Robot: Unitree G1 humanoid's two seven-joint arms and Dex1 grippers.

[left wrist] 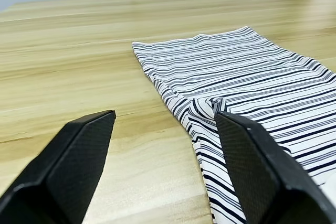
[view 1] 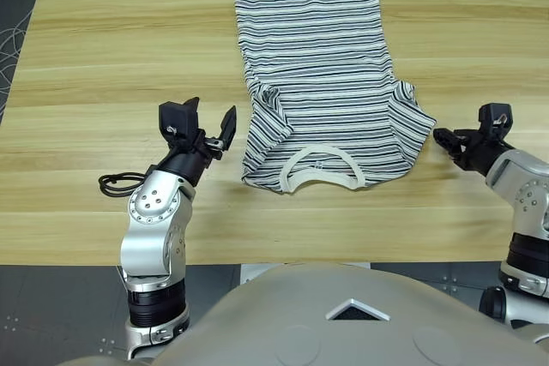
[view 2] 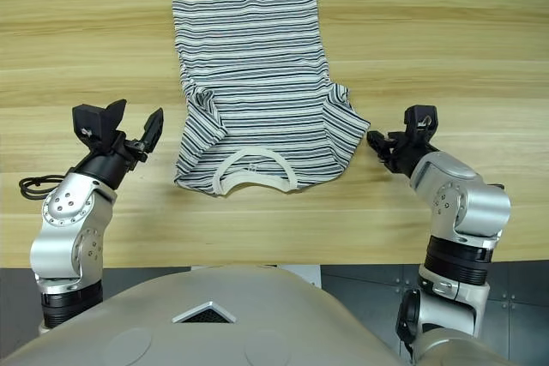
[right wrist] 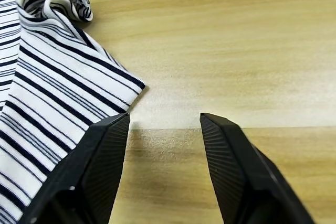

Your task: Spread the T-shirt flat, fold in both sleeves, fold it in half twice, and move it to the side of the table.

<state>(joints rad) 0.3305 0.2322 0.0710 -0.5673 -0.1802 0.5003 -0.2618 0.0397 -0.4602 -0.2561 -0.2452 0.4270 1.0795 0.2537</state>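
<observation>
Spreading looks nearly done: the T-shirt (view 1: 322, 83) lies mid-table, collar toward me, both sleeves bunched. My left gripper (left wrist: 165, 116) and right gripper (right wrist: 164, 121) are part open, one beside each sleeve, holding nothing. Next I'd pinch a sleeve edge and fold it inward. Pale wooden table (view 1: 103, 40), dark floor (view 1: 17, 6) beyond

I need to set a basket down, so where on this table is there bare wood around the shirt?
Widest bare wood: left of the shirt, beyond the left gripper, to the table edge. Another open stretch lies right of the shirt, beyond the right gripper. A narrow strip runs between collar and near edge. Crowded beside both sleeves, where the grippers sit.
</observation>
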